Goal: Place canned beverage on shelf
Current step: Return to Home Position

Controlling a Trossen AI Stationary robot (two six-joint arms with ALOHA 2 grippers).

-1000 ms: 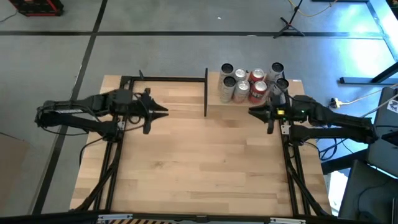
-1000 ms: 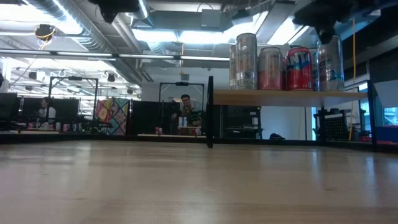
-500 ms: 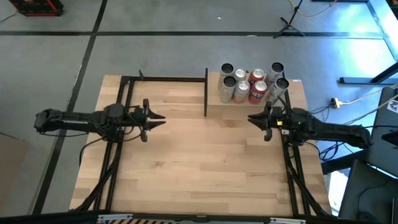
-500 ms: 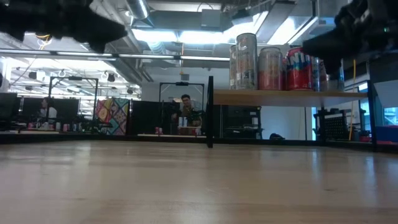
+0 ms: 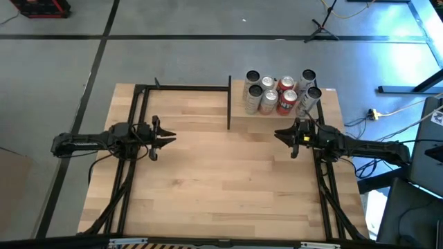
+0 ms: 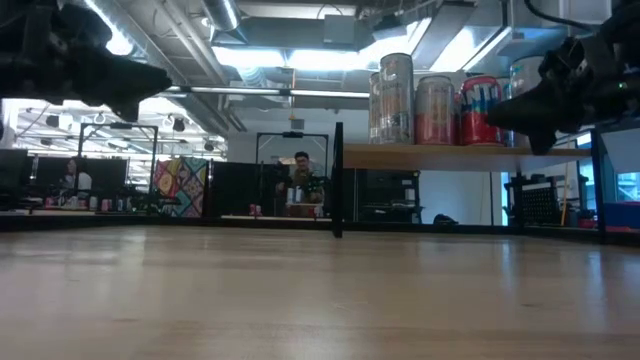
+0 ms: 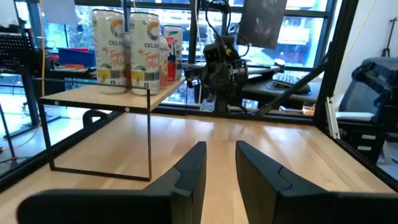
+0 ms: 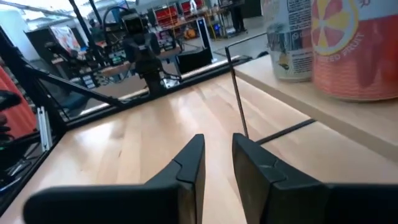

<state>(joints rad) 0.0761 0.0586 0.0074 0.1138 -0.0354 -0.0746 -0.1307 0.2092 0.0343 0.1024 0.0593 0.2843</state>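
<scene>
Several beverage cans (image 5: 280,93), silver and red, stand upright on their bases on the shelf (image 5: 325,114), a small light-wood board on black posts at the table's far right. In the low view the cans (image 6: 450,105) stand in a row on the shelf (image 6: 460,155). My right gripper (image 5: 277,133) hovers level just in front of the shelf, shut and empty, pointing toward the table's left. My left gripper (image 5: 173,136) hovers level at the table's left side, shut and empty, pointing right. Each wrist view shows nothing between the fingers of my left gripper (image 7: 221,152) and my right gripper (image 8: 217,146).
A thin black metal frame (image 5: 183,88) runs along the far edge to an upright post (image 5: 229,104) at the shelf's left end. Bare tabletop (image 5: 221,180) lies between and in front of the arms. A person (image 6: 300,180) sits in the room beyond.
Both arms have sunk toward the table; in the low view they have dropped into the picture. My left gripper has also drawn back toward the table's left edge and levelled out. The right gripper has come down beside the shelf. The cans have stayed put.
</scene>
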